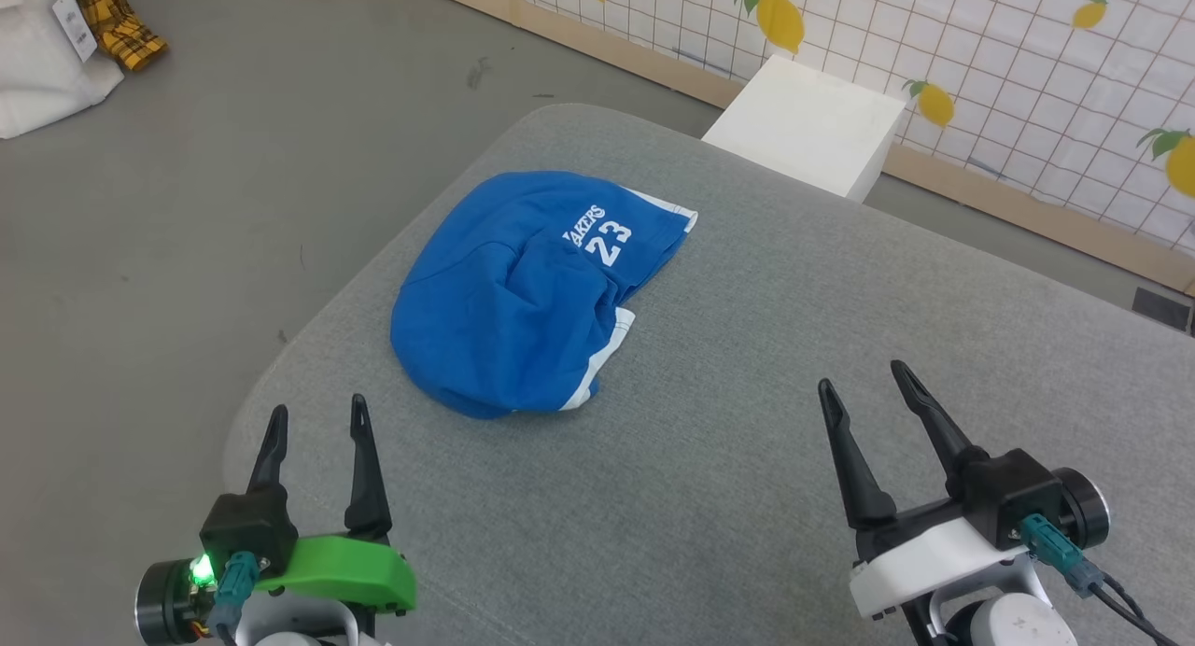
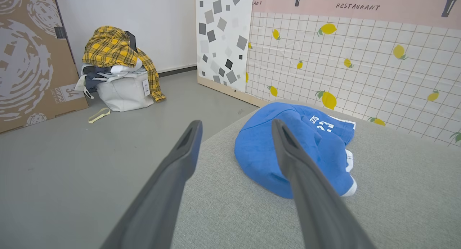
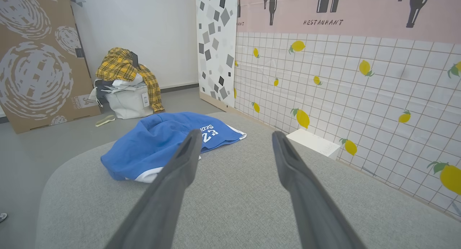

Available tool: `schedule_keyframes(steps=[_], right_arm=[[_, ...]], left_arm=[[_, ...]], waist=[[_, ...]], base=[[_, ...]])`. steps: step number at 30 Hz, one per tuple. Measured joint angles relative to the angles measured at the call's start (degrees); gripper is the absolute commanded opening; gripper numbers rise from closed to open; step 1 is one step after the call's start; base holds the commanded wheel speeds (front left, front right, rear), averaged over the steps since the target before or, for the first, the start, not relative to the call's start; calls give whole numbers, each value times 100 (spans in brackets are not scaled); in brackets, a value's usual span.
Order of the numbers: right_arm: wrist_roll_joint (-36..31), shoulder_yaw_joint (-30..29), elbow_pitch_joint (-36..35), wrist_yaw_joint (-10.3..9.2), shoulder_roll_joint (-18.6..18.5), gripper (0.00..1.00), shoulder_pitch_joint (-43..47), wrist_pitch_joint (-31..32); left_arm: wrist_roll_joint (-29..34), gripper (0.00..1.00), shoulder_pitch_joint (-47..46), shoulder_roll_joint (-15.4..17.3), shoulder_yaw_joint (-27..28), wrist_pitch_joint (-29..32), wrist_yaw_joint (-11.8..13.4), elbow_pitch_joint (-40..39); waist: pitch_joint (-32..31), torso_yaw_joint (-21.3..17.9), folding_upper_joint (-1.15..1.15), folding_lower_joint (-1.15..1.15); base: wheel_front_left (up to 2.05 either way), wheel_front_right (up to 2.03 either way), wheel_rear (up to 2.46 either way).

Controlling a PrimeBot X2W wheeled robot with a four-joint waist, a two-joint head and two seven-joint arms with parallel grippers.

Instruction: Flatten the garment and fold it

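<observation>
We are seeing one garment, lying crumpled near the left rounded edge of the one grey table, with bare surface lying open to its right. We are holding our left gripper and right gripper spread wide and empty, both short of the garment.

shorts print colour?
White "LAKERS 23" print on the royal-blue shorts; clearest in the head view.
</observation>
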Motion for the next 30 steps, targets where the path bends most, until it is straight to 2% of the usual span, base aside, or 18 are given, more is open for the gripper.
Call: schedule_keyframes(steps=[9,14,21,30], right_arm=[[38,35,43,0,2,100,-3,-57],[18,88,-41,0,9,100,-149,14],[-191,53,-227,0,11,100,-321,196],[-367,58,-479,0,10,100,-640,298]], left_arm=[[-300,100,93,59,82,-77,99,-74],[-671,100,-156,99,226,84,-58,16],[-1176,100,-1486,471,481,845,-407,691],[-1996,100,-2924,800,756,2236,-644,1954]], waist=[[46,-19,0,0],[173,-196,0,0],[620,-534,0,0],[1464,-1042,0,1]], base=[[0,0,0],[0,0,0],[0,0,0],[0,0,0]])
